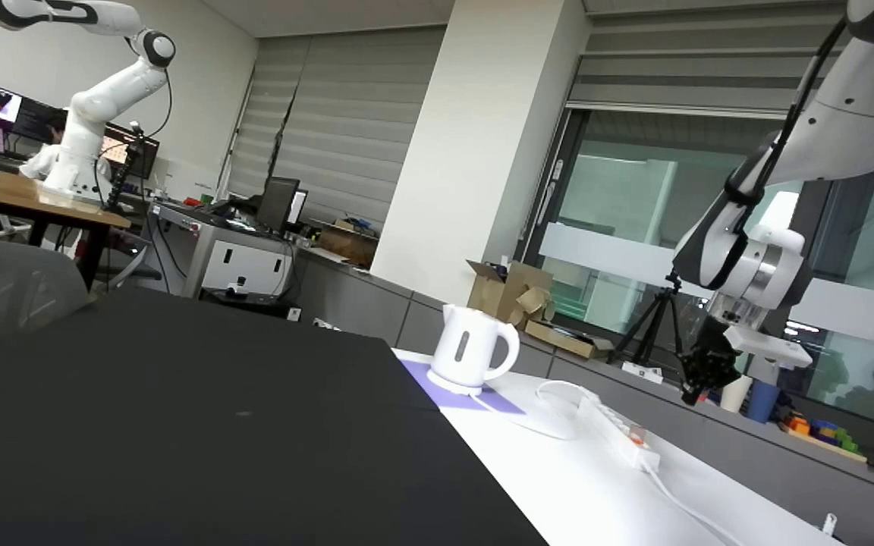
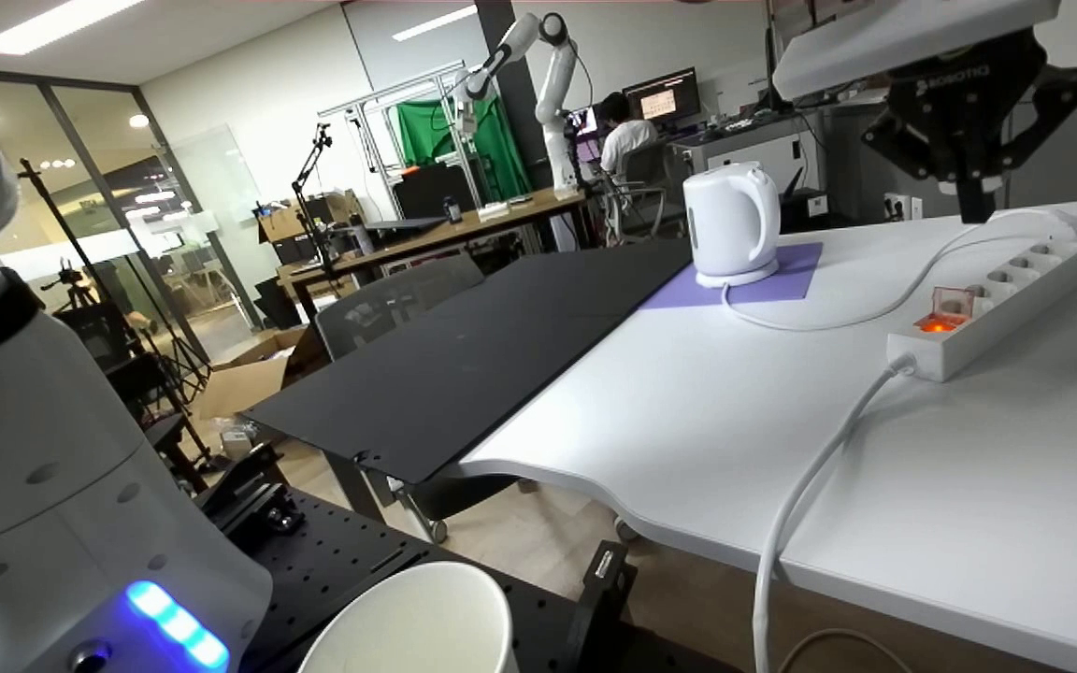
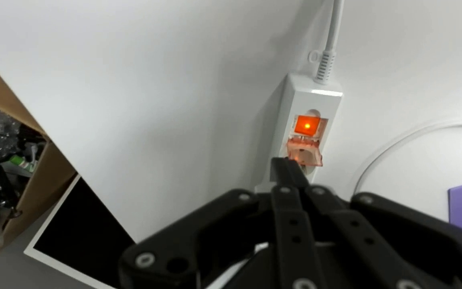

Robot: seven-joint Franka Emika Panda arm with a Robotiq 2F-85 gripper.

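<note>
The claw (image 3: pixel 288 161) is hanging pressed together; below and apart, the power strip (image 2: pixel 1029 301) is lying on the bench (image 3: pixel 155 112), corded end pointing up the wrist view, long axis leaning slightly right.

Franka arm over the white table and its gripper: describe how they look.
The Franka arm is white and rounded, with black sections and a black cable strapped along it; its base shows a glowing blue light strip. The Robotiq gripper is black and angular, with ROBOTIQ in pale letters and slim, straight fingers dotted with screws.
</note>
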